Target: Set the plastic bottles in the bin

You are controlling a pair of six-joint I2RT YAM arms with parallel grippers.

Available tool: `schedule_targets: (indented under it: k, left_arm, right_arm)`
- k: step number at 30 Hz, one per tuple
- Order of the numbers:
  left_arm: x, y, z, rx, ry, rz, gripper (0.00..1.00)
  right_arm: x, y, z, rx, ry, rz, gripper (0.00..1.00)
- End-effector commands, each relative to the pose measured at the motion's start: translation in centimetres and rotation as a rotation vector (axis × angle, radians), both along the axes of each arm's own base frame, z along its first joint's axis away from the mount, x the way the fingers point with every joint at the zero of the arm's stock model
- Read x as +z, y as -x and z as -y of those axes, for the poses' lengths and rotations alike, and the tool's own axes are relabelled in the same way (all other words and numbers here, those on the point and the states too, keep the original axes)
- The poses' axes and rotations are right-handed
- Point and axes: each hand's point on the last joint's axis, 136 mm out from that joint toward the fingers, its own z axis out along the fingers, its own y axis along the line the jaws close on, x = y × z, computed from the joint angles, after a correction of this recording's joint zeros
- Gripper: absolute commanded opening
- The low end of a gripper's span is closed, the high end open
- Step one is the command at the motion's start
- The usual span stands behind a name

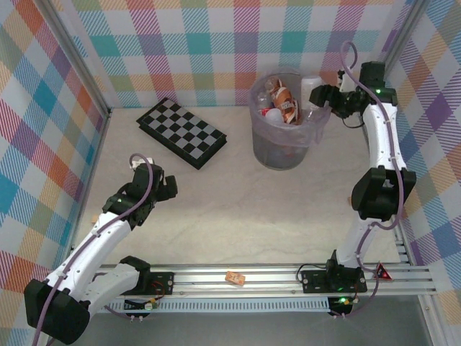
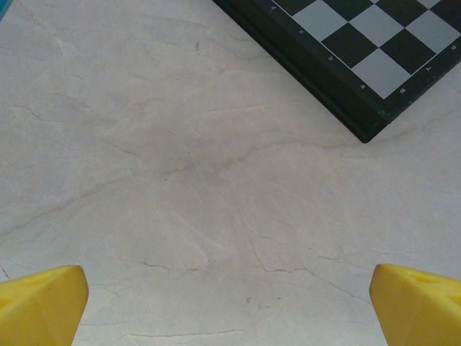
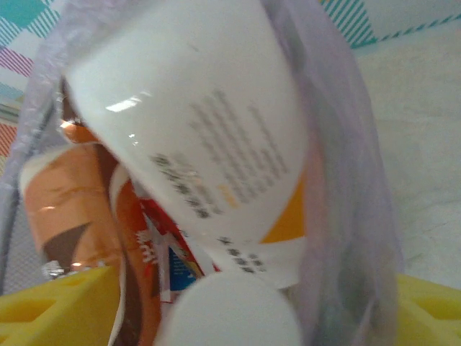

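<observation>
The left gripper [image 2: 230,306] hangs over the table [image 2: 180,180], fingers spread wide; the right gripper [image 1: 318,95] is at the bin [image 1: 281,155] rim, fingers either side of a white-labelled bottle [image 3: 187,122], grip unclear; plastic bottles [image 1: 282,102] heaped inside

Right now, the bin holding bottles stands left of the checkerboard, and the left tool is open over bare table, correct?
No. The bin stands right of the checkerboard, as the top external view shows. It does hold bottles, and the left tool is open over bare table.
</observation>
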Motion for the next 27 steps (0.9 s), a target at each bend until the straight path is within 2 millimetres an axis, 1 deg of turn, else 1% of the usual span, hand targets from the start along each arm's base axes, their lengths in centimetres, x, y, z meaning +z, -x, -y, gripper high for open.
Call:
schedule_targets:
  k: [1, 8, 10, 12, 15, 17, 19, 21, 23, 26, 27]
  left_arm:
    - [0.4, -0.3, -1.0, 0.035, -0.021, 0.033, 1.0]
    - [-0.4, -0.4, -2.1, 0.086, -0.029, 0.04, 1.0]
    - [-0.8, -0.6, -2.4, 0.098, -0.027, 0.037, 1.0]
    - [-1.2, -0.7, -2.7, 0.107, -0.031, 0.035, 1.0]
    - [-1.6, -0.9, -3.3, 0.126, -0.052, 0.045, 1.0]
    - [-1.7, -1.1, -3.9, 0.139, -0.063, 0.061, 1.0]
    - [-1.7, -1.5, -4.2, 0.148, -0.064, 0.085, 1.0]
    - [-1.8, -1.9, -4.5, 0.153, -0.068, 0.112, 1.0]
    - [-1.8, -2.5, -4.8, 0.159, -0.069, 0.144, 1.0]
    - [-2.4, -3.3, -5.0, 0.149, -0.078, 0.157, 1.0]
    - [-2.6, -3.6, -5.0, 0.142, -0.082, 0.163, 1.0]
  right_arm:
    - [2.2, 2.0, -4.6, 0.12, -0.086, 0.044, 0.81]
    - [3.2, 3.8, -9.2, 0.179, -0.13, 0.08, 0.81]
    - [4.0, 4.0, -9.7, 0.176, -0.135, 0.102, 0.81]
    - [4.8, 4.2, -9.5, 0.166, -0.129, 0.123, 0.82]
    - [6.2, 4.5, -8.1, 0.113, -0.057, 0.167, 0.85]
    - [7.3, 5.0, -6.6, 0.066, -0.018, 0.21, 0.98]
    - [8.1, 5.6, -4.6, -0.001, 0.029, 0.254, 0.99]
    - [8.1, 6.5, -2.8, -0.066, 0.104, 0.292, 1.0]
    - [6.9, 7.5, -1.0, -0.131, 0.192, 0.304, 0.99]
    - [3.8, 9.0, 1.3, -0.204, 0.314, 0.327, 1.0]
    - [2.1, 9.4, 1.9, -0.23, 0.345, 0.339, 0.99]
